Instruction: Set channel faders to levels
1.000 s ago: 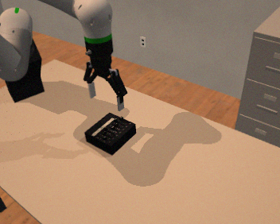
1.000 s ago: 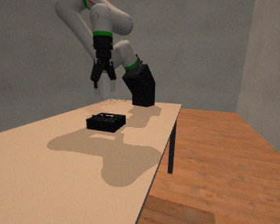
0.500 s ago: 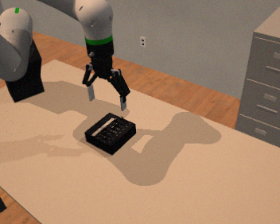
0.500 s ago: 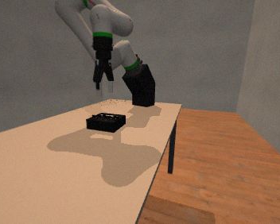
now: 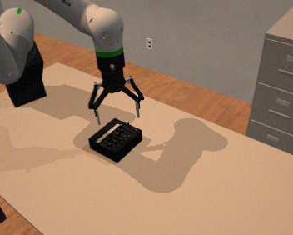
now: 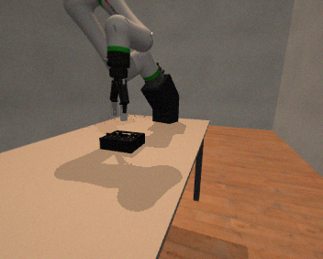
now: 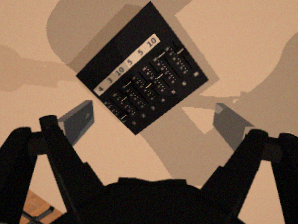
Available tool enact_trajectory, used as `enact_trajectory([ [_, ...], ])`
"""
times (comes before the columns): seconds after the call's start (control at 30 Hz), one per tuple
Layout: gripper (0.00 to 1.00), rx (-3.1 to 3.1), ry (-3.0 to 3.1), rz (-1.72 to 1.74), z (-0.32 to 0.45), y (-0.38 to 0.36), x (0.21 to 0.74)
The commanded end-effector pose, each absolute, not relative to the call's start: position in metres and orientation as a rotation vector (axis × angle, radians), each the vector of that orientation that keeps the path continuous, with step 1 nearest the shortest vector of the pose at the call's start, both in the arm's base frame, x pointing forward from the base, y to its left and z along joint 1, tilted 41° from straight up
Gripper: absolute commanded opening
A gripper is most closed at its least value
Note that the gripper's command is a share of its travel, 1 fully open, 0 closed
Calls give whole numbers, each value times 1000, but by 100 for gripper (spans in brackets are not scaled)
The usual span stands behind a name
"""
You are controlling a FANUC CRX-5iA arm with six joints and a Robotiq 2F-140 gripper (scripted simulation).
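The black lighting desk [image 5: 115, 138] stands on its feet on the tan table, near the middle. It also shows in the exterior view [image 6: 122, 140] and in the wrist view [image 7: 142, 73]. A white tape strip [image 7: 127, 65] along one edge reads 4, 3, 10, 5, 5, 10. Several faders [image 7: 150, 85] sit in parallel slots below the tape; their cap lines are too small to read exactly. My gripper [image 5: 116, 112] hangs open and empty a little above the desk's far edge, fingers pointing down. It shows in the exterior view [image 6: 117, 110] and in the wrist view [image 7: 155, 120].
The arm's black base [image 5: 27, 81] stands at the table's far left corner. A grey filing cabinet [image 5: 279, 83] stands on the floor beyond the table's right side. The table edge [image 6: 182, 184] drops to a wooden floor.
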State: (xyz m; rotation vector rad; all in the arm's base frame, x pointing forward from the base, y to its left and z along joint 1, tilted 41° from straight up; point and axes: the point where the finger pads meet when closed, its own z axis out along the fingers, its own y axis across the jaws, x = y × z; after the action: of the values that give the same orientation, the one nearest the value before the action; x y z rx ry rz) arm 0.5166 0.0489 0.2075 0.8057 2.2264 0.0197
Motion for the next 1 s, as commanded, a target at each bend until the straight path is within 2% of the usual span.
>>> enact_trajectory([
  [0.0,100,481,2334,-82,204,46,528],
  [0.3,100,-14,2420,-235,204,46,530],
  [0.97,100,-14,2420,-235,204,46,530],
])
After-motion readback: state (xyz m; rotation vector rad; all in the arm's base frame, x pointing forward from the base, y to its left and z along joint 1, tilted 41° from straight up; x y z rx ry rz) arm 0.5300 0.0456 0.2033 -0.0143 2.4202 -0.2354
